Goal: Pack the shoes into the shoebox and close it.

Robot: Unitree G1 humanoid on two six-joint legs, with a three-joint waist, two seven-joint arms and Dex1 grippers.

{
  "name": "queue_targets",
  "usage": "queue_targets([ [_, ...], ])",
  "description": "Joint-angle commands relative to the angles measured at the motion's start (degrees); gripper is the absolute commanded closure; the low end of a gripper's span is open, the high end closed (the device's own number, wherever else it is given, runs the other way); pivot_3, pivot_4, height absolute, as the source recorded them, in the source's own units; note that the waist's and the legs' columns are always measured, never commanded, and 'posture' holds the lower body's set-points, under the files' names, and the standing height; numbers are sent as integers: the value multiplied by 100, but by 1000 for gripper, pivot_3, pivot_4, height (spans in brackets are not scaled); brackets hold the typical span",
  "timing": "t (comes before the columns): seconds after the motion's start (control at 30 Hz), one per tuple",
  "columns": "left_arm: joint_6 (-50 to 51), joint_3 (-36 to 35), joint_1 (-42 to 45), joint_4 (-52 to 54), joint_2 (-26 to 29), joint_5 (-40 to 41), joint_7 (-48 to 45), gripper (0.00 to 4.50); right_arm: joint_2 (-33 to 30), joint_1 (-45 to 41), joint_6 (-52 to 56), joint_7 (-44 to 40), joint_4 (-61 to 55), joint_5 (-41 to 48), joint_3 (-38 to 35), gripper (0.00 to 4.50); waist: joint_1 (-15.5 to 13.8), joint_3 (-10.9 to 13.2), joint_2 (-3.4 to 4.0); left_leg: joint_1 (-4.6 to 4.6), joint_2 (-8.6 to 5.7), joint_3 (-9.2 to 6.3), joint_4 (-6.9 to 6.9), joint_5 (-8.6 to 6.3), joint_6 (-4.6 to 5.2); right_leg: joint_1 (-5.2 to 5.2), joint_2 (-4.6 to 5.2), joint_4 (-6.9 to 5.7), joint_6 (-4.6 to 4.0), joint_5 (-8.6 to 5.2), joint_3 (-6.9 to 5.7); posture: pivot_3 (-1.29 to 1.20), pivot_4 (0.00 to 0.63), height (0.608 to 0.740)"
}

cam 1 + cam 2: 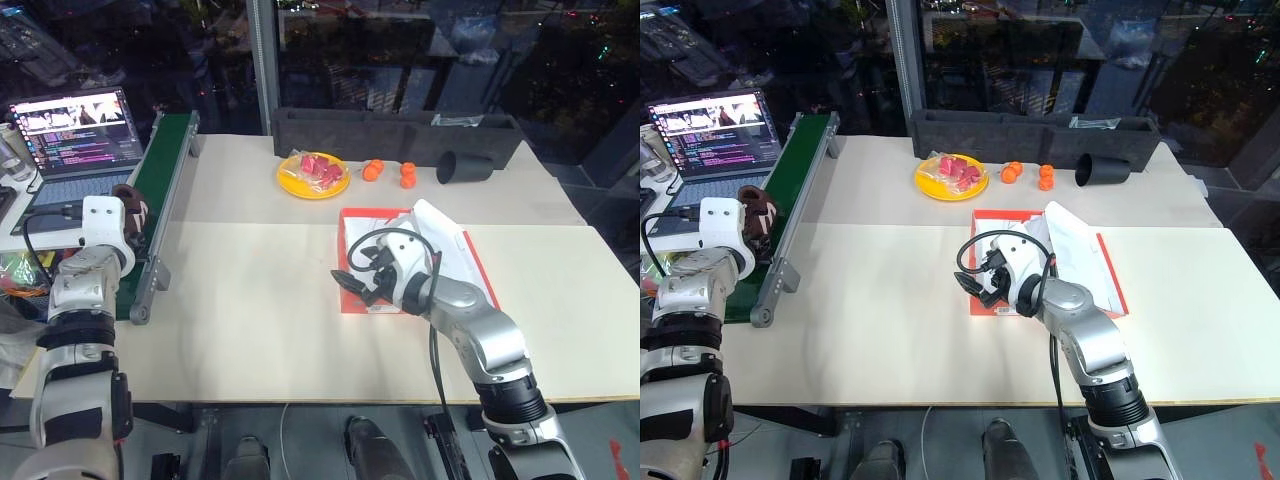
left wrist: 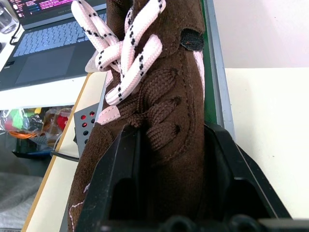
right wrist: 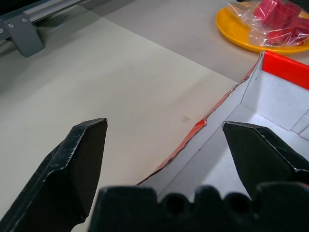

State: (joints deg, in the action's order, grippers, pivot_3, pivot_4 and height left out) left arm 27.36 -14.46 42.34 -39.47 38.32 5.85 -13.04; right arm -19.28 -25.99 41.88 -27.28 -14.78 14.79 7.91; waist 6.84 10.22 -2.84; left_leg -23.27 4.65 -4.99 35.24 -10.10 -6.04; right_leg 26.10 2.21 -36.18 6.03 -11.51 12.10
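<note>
One dark brown shoe (image 2: 164, 96) with pale speckled laces lies on the green conveyor belt (image 1: 165, 160) at the left. My left gripper (image 2: 169, 135) is shut on it, one black finger against each side. The shoe (image 1: 130, 200) shows just past my left wrist in the eye views. The red-orange shoebox (image 1: 480, 265) lies open on the table right of centre, white inside, with white paper (image 1: 435, 225) in it. My right gripper (image 3: 164, 128) is open and straddles the box's near left wall (image 3: 285, 67), holding nothing. It sits at the box's left edge (image 1: 350, 283).
An open laptop (image 1: 75, 130) stands left of the belt. At the back are a long black tray (image 1: 400, 135), a yellow plate (image 1: 313, 175) with bagged red pieces, small orange items (image 1: 373, 170) and a black cup (image 1: 463, 167) on its side.
</note>
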Motion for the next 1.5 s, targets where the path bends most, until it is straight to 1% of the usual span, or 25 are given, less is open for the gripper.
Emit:
queue_targets([
  [0.03, -135, -103, 33, 52, -60, 98, -39, 3293, 4, -98, -38, 21, -223, 82, -184, 0, -6, 0, 0, 0, 0, 0, 0, 0, 0, 0, 0, 0, 0, 0, 0, 0, 150, 707],
  [0.1, -132, -93, 41, 40, -57, 83, -51, 3556, 8, -113, -45, 16, -208, 85, -190, 0, -9, 0, 0, -1, 0, 0, 0, 0, 0, 0, 0, 0, 0, 0, 0, 0, 150, 707],
  [0.2, -200, -127, 48, 19, -81, 91, 10, 3718, 9, -125, -52, 7, -187, 81, -184, 0, -9, 0, 0, -2, 0, 0, 0, 0, -1, 0, 0, 1, 0, 0, 0, 0, 150, 707],
  [0.23, -324, -217, 49, 55, -119, 145, 81, 3718, 9, -127, -52, 5, -182, 81, -184, 0, -9, 0, 0, -1, 0, 0, 0, 0, -1, 0, 0, 0, 0, 0, -1, 0, 150, 707],
  [0.27, -653, -369, 64, 185, -180, 222, 208, 3718, 15, -127, -49, 13, -177, 83, -194, 0, -8, 0, 0, -1, 0, 0, 0, 0, -1, 0, 0, 0, 0, 0, -1, 0, 150, 707],
  [0.37, -1451, -842, 201, 826, -491, 687, 245, 3718, 45, -138, -34, 48, -169, 116, -270, 0, -24, 3, -6, -10, 0, -1, 0, 1, -2, 2, 0, 8, 0, 0, -2, 0, 150, 707],
  [0.43, -1525, -1059, 307, 1219, -757, 1074, 175, 3718, 128, -194, -33, 115, -132, 171, -393, 0, -38, 10, -18, -25, 1, -2, 0, 3, -4, 8, 0, 14, 8, 5, -3, 0, 150, 707],
  [0.53, -1212, -1065, 315, 1662, -1072, 1477, 38, 3718, 296, -324, 12, 244, -37, 230, -589, 0, -38, 10, -18, -42, 1, -4, -1, 3, -6, 14, 1, 23, 9, 8, -3, 0, 150, 707],
  [0.63, -542, -881, 256, 2434, -1527, 2115, -221, 3718, 848, -781, 518, 765, 132, 795, -1337, 0, -20, 10, -18, -37, 1, -4, -12, 3, -6, 13, 2, 24, 9, 7, -3, 0, 150, 707],
  [0.73, 413, -471, 98, 3243, -2054, 2862, -552, 3718, 1577, -1631, 1405, 1680, 497, 1604, -2411, 0, 8, 11, -17, -39, 1, -9, -4, 4, -5, 12, 2, 18, 7, 9, -6, 0, 150, 707],
  [0.8, 858, -180, -36, 3717, -2328, 3183, -703, 3718, 1880, -2060, 1894, 2083, 653, 1980, -2853, 0, 13, 11, -17, -45, 0, -11, 4, 5, -5, 12, 2, 15, 8, 13, -6, 0, 150, 707],
  [0.9, 1444, 50, -188, 4261, -2647, 3779, -873, 3718, 2100, -2472, 2425, 2358, 681, 2384, -3084, 0, 45, 11, -16, -47, 0, -28, 5, 6, -2, 10, 1, 16, 6, 12, -21, 0, 150, 707],
  [0.97, 1754, 92, -249, 4487, -2802, 4164, -910, 3718, 2233, -2697, 2584, 2609, 780, 2620, -3320, 0, 88, 12, -14, -49, 0, -33, 2, 6, -2, 10, 1, 17, 4, 11, -25, 0, 150, 707],
  [1.13, 2008, 321, -306, 4627, -2762, 4290, -1077, 3718, 2197, -2918, 2711, 2990, 980, 2840, -3644, 0, 167, 13, -12, -48, 0, -38, 2, 11, 7, 8, 1, 17, 3, 12, -30, 0, 150, 707],
  [1.5, 1968, 549, -276, 4354, -2599, 4110, -1358, 3718, 2272, -3204, 2711, 3645, 879, 3544, -3867, 0, 187, 21, 0, -53, -1, -45, -2, 15, 13, 8, 1, 26, 2, 13, -36, 0, 150, 707],
])
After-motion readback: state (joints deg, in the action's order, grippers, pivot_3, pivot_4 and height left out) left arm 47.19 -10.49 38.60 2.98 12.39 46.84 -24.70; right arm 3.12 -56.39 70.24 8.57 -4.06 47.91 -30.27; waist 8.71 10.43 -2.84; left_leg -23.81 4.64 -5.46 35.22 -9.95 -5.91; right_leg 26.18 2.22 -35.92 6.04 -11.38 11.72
